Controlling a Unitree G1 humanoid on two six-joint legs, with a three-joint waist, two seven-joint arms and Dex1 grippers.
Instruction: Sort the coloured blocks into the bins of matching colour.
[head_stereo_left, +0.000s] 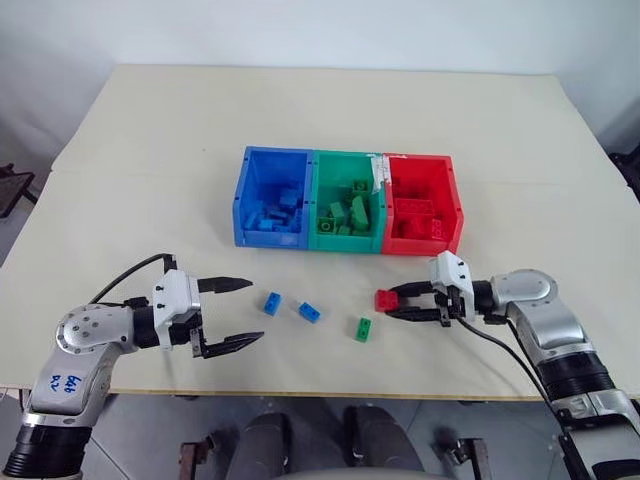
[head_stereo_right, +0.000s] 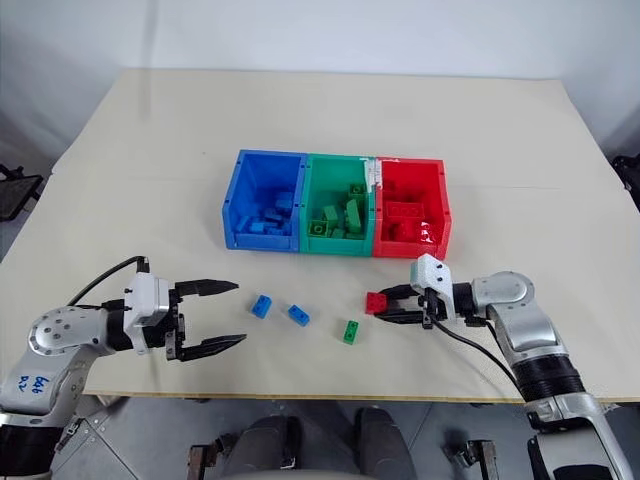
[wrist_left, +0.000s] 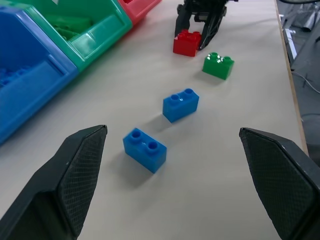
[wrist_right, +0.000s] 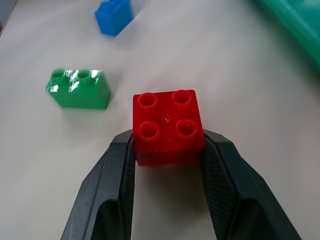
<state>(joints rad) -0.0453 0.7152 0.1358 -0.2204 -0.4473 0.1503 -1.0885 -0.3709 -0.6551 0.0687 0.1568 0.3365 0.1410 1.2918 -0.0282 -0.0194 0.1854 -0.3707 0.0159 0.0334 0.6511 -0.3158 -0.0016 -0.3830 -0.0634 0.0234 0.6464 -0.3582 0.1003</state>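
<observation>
While the right gripper (wrist_right: 167, 150) pinches the small red studded plastic brick (wrist_right: 167, 126) between its two black fingers, the sound course is to confirm both pads seat squarely on opposite faces before lifting, then carry it to the red open-topped plastic bin (head_stereo_left: 447, 190). That brick sits on the table just in front of the red bin, at the fingertips. The left gripper (head_stereo_left: 232, 312) hovers spread wide, empty, well apart from that bin, with two blue bricks (head_stereo_left: 272, 302) lying between.

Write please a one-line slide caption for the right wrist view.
Right gripper closed on a red four-stud block on the table, green block nearby.
</observation>
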